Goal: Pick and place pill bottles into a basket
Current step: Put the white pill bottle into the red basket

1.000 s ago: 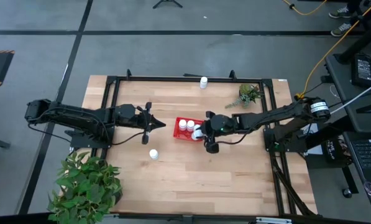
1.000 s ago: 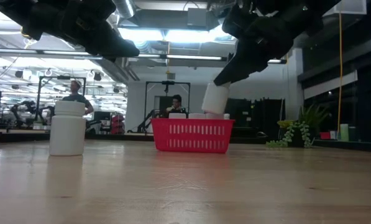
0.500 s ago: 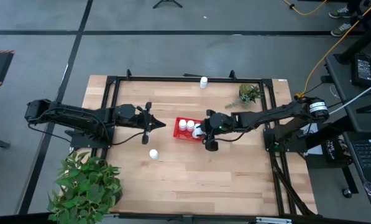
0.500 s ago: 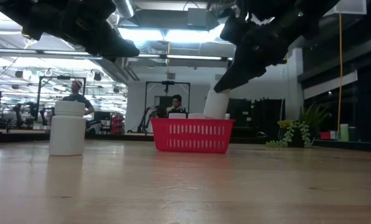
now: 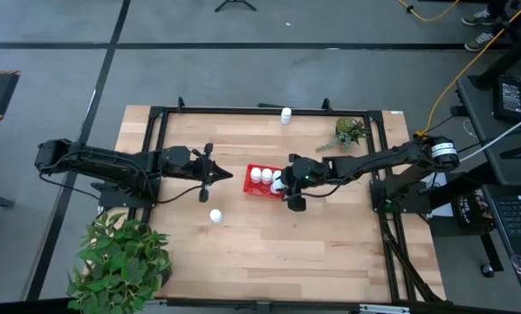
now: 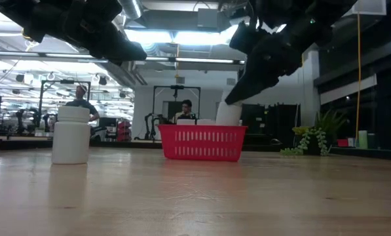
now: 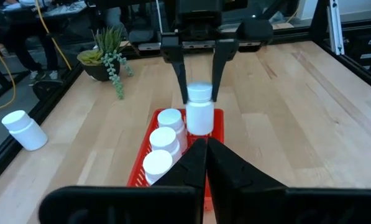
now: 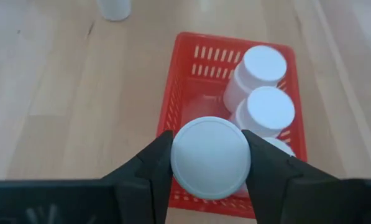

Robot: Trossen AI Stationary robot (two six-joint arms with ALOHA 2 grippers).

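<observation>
A: Between our right gripper jaws we grasp a small white cylindrical pill bottle by its cap, upright so it drops in cleanly.

B: Just beneath them, the bright red perforated plastic basket holds three bottles along one side; we aim for the free side.

A: Farther off, our left gripper waits clenched, empty; one bottle stands near it.
</observation>
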